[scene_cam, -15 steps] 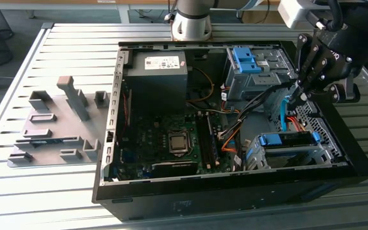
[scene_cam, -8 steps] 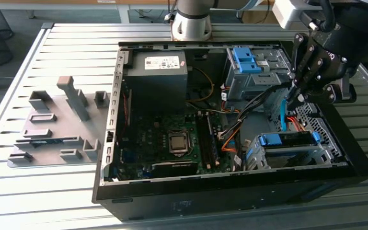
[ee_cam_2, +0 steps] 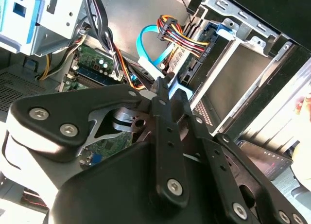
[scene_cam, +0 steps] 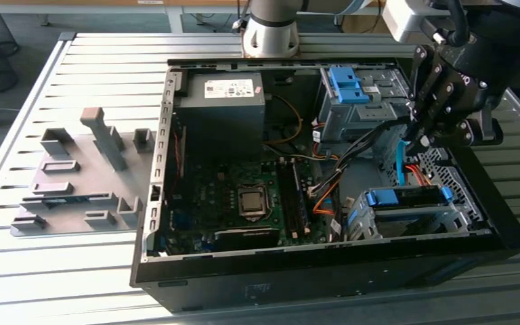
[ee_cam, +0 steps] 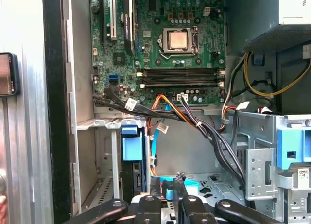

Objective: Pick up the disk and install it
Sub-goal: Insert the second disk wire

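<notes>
The disk, a dark slab in a bright blue carrier, lies in the grey drive bay at the front of the open computer case, towards the exterior view's right. In the first wrist view the disk shows end-on inside that bay. My gripper hangs above the case between the two drive bays, higher than the disk and apart from it. In both wrist views the gripper sits close to a light blue data cable.
The case holds a motherboard, a grey power-supply box, and a second metal bay topped by a blue bracket. Cable bundles cross between the bays. A grey fixture plate lies on the slatted table at the exterior view's left.
</notes>
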Motion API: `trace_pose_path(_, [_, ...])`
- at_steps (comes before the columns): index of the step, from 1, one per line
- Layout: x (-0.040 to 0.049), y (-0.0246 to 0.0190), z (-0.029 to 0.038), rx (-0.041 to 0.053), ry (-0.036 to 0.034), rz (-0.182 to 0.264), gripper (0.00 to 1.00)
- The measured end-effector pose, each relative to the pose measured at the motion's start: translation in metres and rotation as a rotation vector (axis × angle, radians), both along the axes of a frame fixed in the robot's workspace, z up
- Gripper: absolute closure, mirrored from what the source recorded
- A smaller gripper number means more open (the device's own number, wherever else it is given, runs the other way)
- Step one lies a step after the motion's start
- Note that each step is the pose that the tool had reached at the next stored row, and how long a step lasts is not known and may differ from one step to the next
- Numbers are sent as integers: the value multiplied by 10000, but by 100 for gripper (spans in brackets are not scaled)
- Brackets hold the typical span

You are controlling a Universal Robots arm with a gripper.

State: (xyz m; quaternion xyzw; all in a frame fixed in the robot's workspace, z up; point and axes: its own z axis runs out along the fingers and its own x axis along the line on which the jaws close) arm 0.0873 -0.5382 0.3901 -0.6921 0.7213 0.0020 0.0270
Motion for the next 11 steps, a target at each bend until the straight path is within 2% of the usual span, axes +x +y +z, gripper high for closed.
trace_pose_path(11, [0,48,-88,0,0,0,75])
